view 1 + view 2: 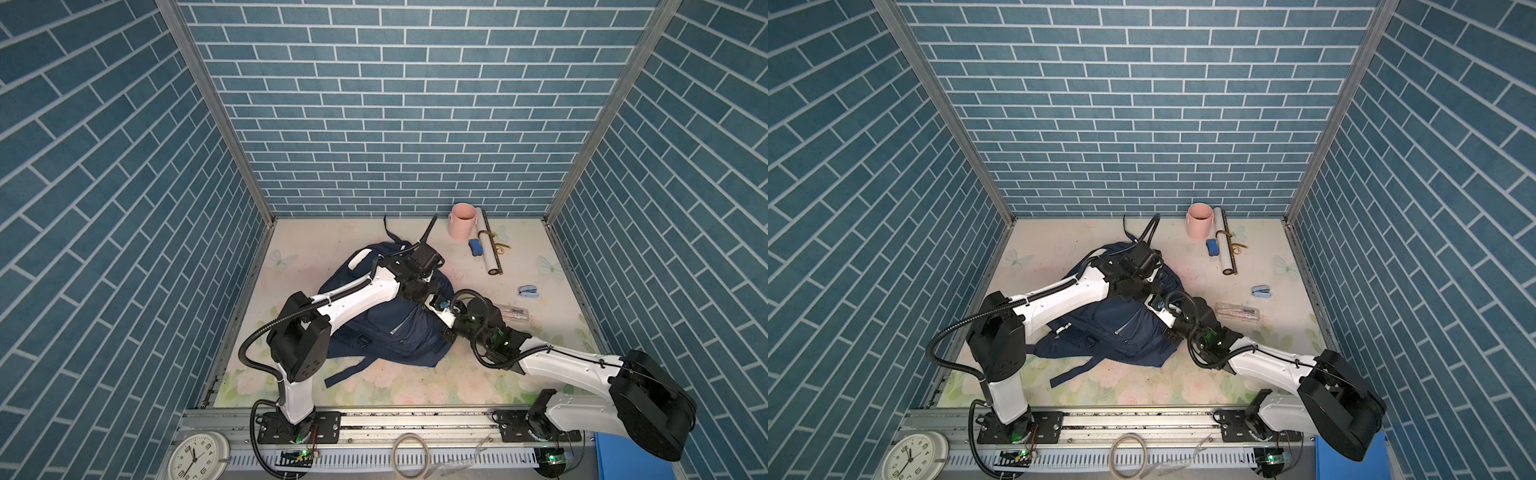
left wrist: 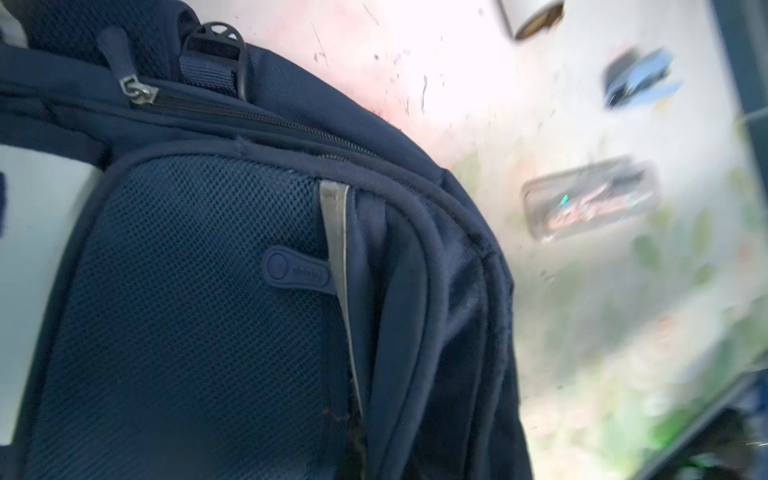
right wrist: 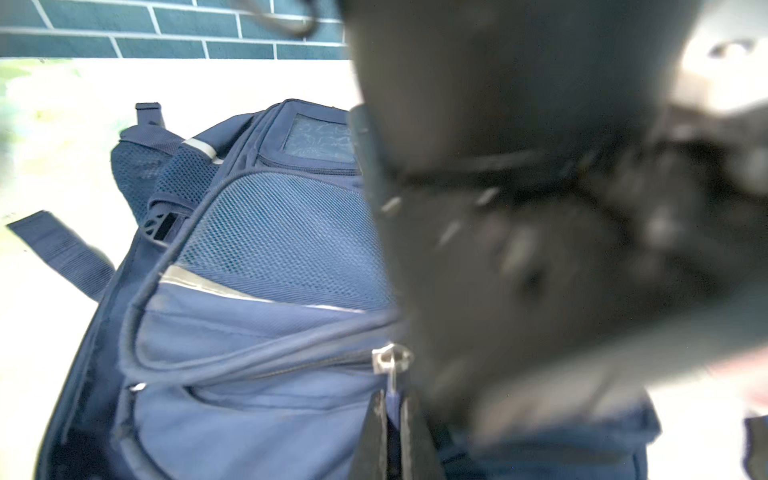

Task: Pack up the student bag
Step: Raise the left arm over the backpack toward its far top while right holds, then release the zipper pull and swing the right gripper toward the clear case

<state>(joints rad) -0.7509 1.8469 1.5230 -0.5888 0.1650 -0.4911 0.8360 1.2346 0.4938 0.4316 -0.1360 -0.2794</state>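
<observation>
The student bag (image 1: 386,332) (image 1: 1121,332), navy blue with mesh panels and grey strips, lies left of the mat's middle with its straps trailing toward the front. My right gripper (image 3: 394,405) is shut on the blue pull tab under a silver zip slider (image 3: 390,359) at the bag's right side. In both top views it sits at the bag's right edge (image 1: 430,303) (image 1: 1152,301). My left gripper (image 1: 415,291) reaches down onto the bag just beside it. The left wrist view is mostly filled by the bag (image 2: 208,291), and a fabric fold runs into the jaws, whose fingers are hidden.
A pink cup (image 1: 462,221), a rolled paper tube (image 1: 488,245) and a blue eraser (image 1: 476,247) stand at the back right. A clear pencil case (image 1: 513,312) and a small blue item (image 1: 528,291) lie right of the bag. A clock (image 1: 198,456) rests on the front rail.
</observation>
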